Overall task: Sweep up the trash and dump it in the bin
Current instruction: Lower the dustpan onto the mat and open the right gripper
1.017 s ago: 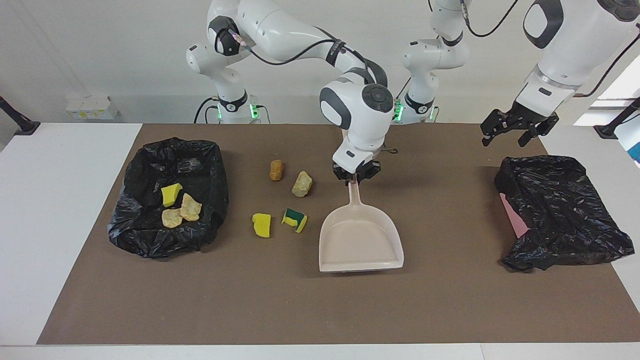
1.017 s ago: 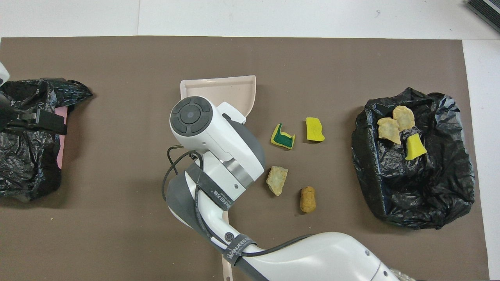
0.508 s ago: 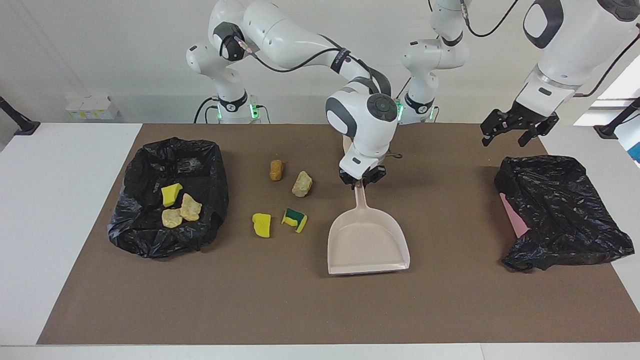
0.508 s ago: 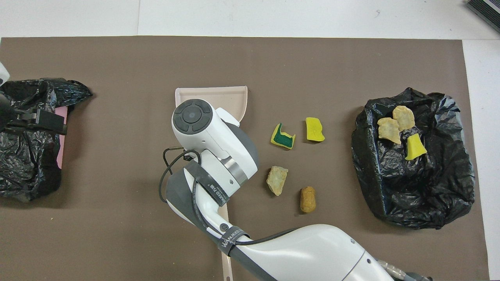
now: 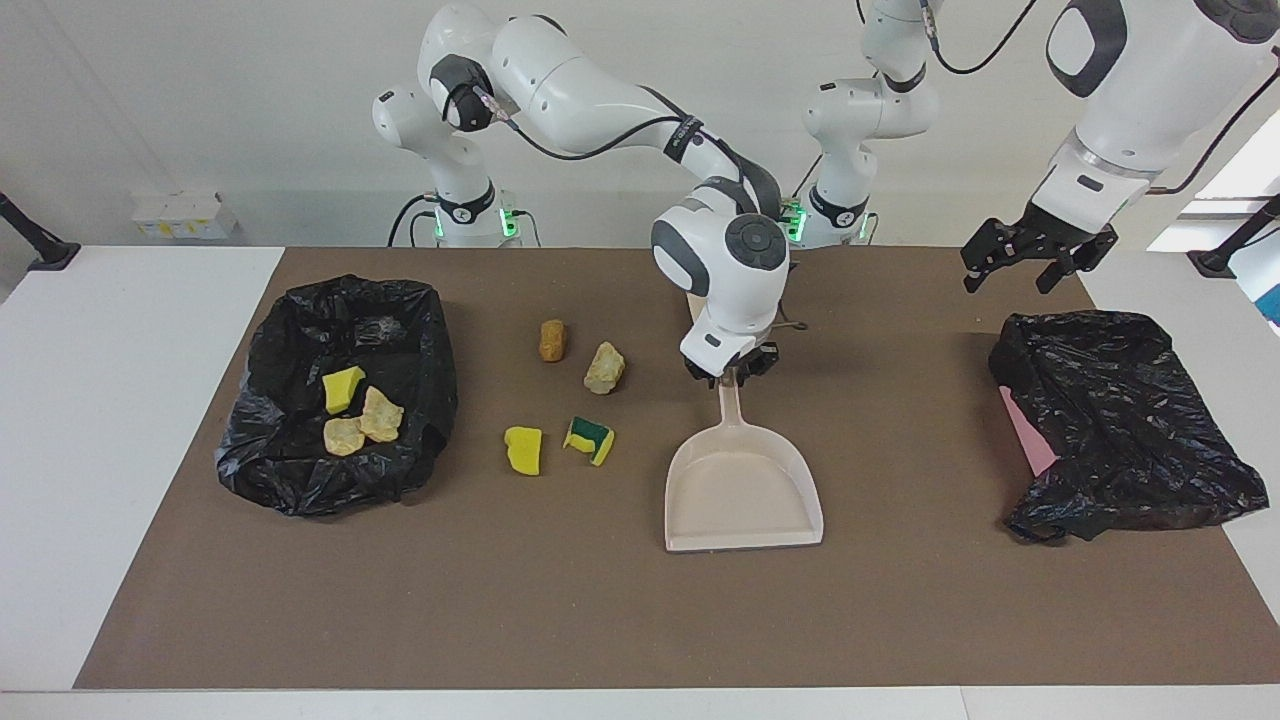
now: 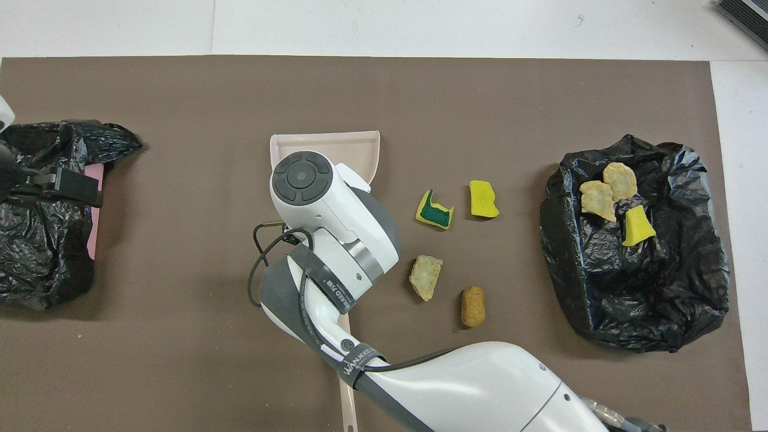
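The beige dustpan [image 5: 742, 490] lies flat on the brown mat, mouth away from the robots. My right gripper [image 5: 730, 372] is down at the top of its handle; in the overhead view the wrist hides it. Loose trash lies beside the pan toward the right arm's end: a brown lump [image 5: 552, 340], a beige chunk [image 5: 604, 368], a yellow sponge bit [image 5: 523, 449] and a yellow-green sponge [image 5: 590, 440]. The black-lined bin [image 5: 300, 330] holds a yellow bit [image 5: 343, 389] and two beige chunks [image 5: 381, 414]. My left gripper [image 5: 1035, 265] hangs open, holding nothing, over the other black bag.
A crumpled black bag [image 5: 1120, 420] with a pink thing [image 5: 1025, 430] under it lies at the left arm's end of the mat. The white table top [image 5: 120, 400] borders the mat at both ends.
My right arm has shifted the dustpan a little toward the left arm's end and set it down flat. The trash and the left arm have not moved.
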